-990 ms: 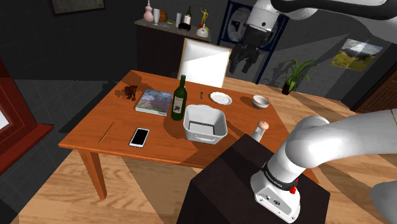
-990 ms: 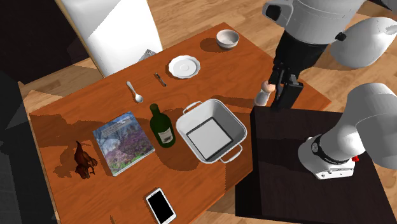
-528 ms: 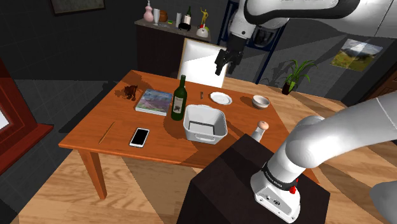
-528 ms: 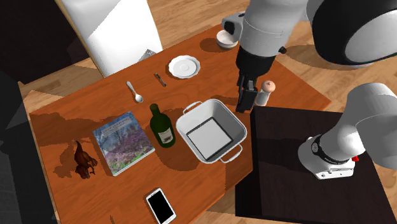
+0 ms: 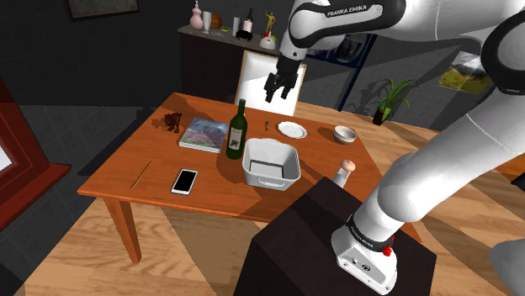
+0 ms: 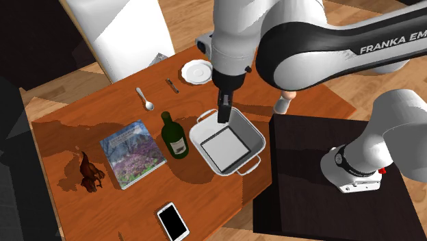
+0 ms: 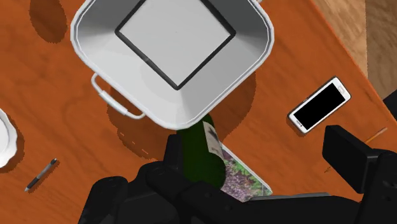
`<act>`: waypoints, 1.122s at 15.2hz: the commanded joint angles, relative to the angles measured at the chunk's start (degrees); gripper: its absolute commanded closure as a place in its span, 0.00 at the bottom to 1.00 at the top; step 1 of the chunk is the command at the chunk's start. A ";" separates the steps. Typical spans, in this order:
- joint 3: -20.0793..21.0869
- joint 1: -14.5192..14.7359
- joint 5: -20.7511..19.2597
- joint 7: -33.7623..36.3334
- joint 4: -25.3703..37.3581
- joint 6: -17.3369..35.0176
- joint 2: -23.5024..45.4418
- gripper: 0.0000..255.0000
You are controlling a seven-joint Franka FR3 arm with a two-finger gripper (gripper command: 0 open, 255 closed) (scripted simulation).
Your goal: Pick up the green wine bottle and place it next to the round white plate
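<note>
Over the wooden table [image 5: 126, 168], claw [image 5: 276, 97] open, apart from green bottle [image 5: 236, 134].

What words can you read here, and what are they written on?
"FRANKA EMIKA": on the white arm, shoulder view.
"FRANKA EM", cut off by the picture's edge: same arm, second exterior view.
Label on the green wine bottle: too small to read.
Cover of the book: no words readable.
</note>
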 commanded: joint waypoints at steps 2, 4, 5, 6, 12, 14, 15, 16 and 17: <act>-0.24 0.15 -0.20 -1.78 4.02 3.05 6.47 0.00; -0.35 0.18 -0.27 -2.92 6.93 4.74 10.71 0.00; -0.38 0.17 -0.30 -3.47 8.51 5.48 12.84 0.00; -0.40 0.16 -0.33 -4.01 10.15 6.16 14.98 0.00; -0.25 -0.09 -0.52 -6.95 21.79 8.73 28.00 0.00; -0.12 -0.24 -0.64 -7.77 26.19 8.99 32.26 0.00; -0.09 -0.27 -0.61 -7.79 25.94 9.61 32.64 0.00; -0.07 -0.30 -0.57 -7.81 25.71 10.22 33.02 0.00; -0.06 -0.32 -0.53 -7.84 25.49 10.83 33.41 0.00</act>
